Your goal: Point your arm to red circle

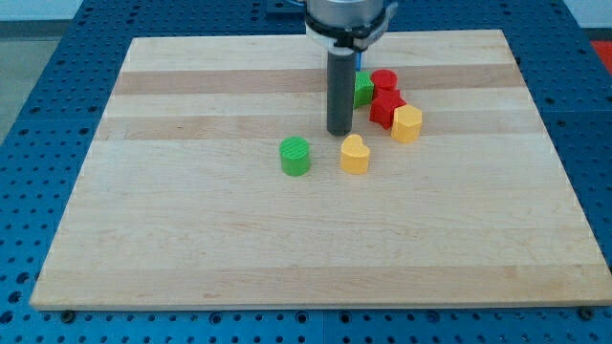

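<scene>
The red circle (384, 80) is a round red block near the view's top, right of centre. A second red block (386, 107) of unclear shape sits just below it, touching. My tip (338, 132) rests on the board left of and below the red circle, apart from it. A green block (364, 89) stands between the rod and the red circle, partly hidden by the rod. A yellow hexagon-like block (406, 123) sits at the lower right of the red blocks. A yellow heart-shaped block (355, 153) lies just below and right of my tip. A green round block (295, 156) lies to its lower left.
The wooden board (191, 239) lies on a blue perforated table (38, 115). The arm's grey body (346, 19) hangs over the board's top edge. A bit of blue shows behind the rod near the green block.
</scene>
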{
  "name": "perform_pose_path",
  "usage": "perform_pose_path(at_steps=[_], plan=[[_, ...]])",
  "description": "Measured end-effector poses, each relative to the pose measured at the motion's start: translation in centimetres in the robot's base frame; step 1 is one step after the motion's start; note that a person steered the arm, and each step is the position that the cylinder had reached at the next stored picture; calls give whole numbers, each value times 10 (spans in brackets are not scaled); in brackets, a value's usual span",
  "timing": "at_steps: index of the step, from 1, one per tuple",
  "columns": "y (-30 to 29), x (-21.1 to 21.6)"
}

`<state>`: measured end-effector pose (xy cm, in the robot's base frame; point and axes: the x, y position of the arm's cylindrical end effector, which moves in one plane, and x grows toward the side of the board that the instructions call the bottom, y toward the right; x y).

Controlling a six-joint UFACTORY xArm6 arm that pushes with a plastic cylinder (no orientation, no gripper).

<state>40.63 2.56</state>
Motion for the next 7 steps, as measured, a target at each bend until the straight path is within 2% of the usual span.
perform_pose_path(at_steps=[1,2,3,4,7], plan=[[2,47],[53,74],[103,75],[128,54],[137,-46]])
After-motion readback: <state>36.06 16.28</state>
